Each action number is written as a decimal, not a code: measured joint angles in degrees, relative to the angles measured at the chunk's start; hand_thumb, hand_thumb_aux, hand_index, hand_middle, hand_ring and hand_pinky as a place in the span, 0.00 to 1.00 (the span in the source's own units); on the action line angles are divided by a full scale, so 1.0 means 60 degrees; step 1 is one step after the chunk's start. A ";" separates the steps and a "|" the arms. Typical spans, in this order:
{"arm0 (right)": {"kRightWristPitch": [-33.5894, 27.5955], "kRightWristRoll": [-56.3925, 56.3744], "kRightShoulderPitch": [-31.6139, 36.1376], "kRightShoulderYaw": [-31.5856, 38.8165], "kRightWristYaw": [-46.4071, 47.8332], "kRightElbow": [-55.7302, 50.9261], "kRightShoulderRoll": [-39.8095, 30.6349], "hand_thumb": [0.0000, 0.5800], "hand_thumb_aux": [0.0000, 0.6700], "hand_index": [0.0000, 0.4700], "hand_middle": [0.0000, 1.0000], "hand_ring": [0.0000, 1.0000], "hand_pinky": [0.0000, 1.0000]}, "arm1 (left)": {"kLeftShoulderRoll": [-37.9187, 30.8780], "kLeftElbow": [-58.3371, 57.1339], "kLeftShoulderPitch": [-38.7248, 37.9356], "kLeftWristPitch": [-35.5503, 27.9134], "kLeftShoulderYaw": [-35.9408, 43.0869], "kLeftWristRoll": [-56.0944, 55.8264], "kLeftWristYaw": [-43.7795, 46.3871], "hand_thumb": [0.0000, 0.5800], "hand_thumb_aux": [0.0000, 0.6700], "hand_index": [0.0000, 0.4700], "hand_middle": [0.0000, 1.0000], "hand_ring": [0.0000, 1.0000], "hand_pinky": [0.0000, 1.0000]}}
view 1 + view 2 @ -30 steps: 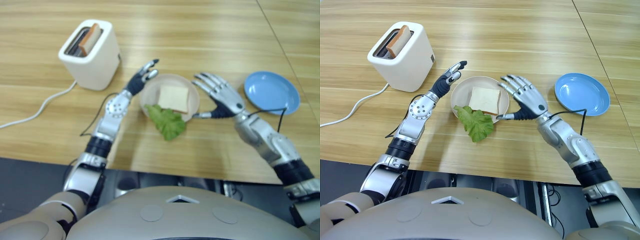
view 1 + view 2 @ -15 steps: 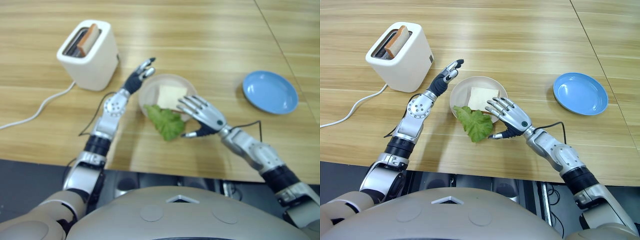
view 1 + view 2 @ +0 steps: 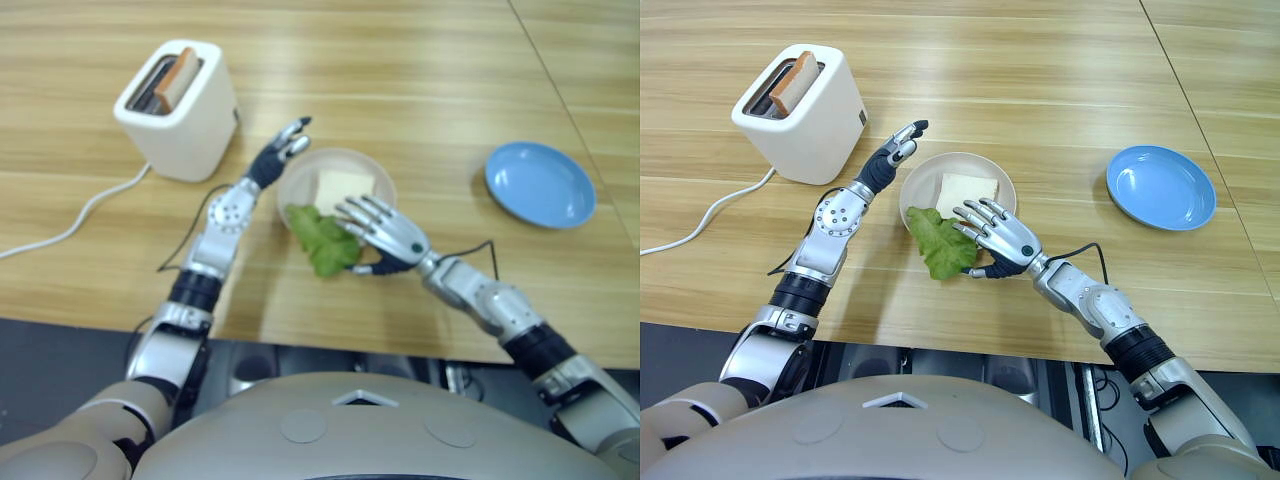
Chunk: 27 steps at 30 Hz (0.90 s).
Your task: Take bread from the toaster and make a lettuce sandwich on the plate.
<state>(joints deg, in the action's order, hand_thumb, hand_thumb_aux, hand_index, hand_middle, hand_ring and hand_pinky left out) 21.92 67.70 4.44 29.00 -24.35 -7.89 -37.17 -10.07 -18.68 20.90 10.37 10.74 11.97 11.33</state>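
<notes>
Lettuce step — right hand (image 3: 995, 238), fingers spread and empty, over the lettuce (image 3: 935, 245) draped at the plate's (image 3: 925, 183) 7 o'clock rim; next, pinch it onto the bread (image 3: 968, 192) — left hand (image 3: 895, 150) straight-fingered, empty, at 10 o'clock

Two head-mounted stereo eyes, slightly apart, both forward and down over the same near table (image 3: 1040, 60).

Left hand (image 3: 898, 150) held out, fingers straight, forearm stretched forward. Right hand (image 3: 997, 238) palm down, fingers spread, forearm angled inward.
</notes>
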 measured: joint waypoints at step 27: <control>0.0045 -0.0002 -0.0578 0.0207 0.0264 0.0705 -0.0176 0.00 0.00 0.00 0.00 0.00 0.00 | -0.0006 -0.0167 0.0002 0.0000 0.0000 -0.0134 0.0056 0.00 0.00 0.00 0.00 0.00 0.00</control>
<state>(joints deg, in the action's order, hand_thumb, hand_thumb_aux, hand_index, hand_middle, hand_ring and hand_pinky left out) 22.19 67.68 0.97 30.24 -22.76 -3.66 -38.22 -10.11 -19.68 20.91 10.37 10.74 11.17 11.67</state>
